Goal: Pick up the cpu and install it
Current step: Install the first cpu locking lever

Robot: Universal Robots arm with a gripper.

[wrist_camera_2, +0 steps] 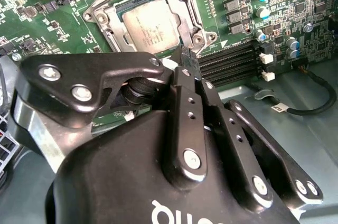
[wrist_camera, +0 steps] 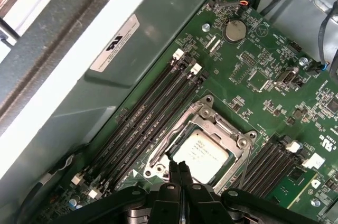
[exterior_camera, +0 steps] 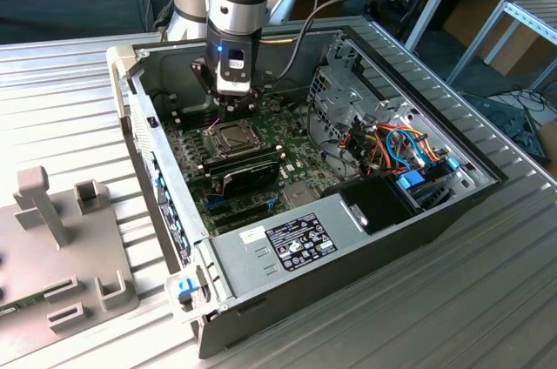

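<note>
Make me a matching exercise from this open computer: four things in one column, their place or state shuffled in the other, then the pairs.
1. cpu
2. hand
3. coin battery
4. white label

A. stuck on the grey case wall
B. seated in the socket
C. shut, close above the socket
D. round and silver, on the green board

Pairs: 1-B; 2-C; 3-D; 4-A

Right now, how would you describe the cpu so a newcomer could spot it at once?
Inside the open computer case, look at the green motherboard and find the square socket with its metal frame. The cpu lies in it: a flat silver-grey square, unlike the long black memory slots alongside.
</note>
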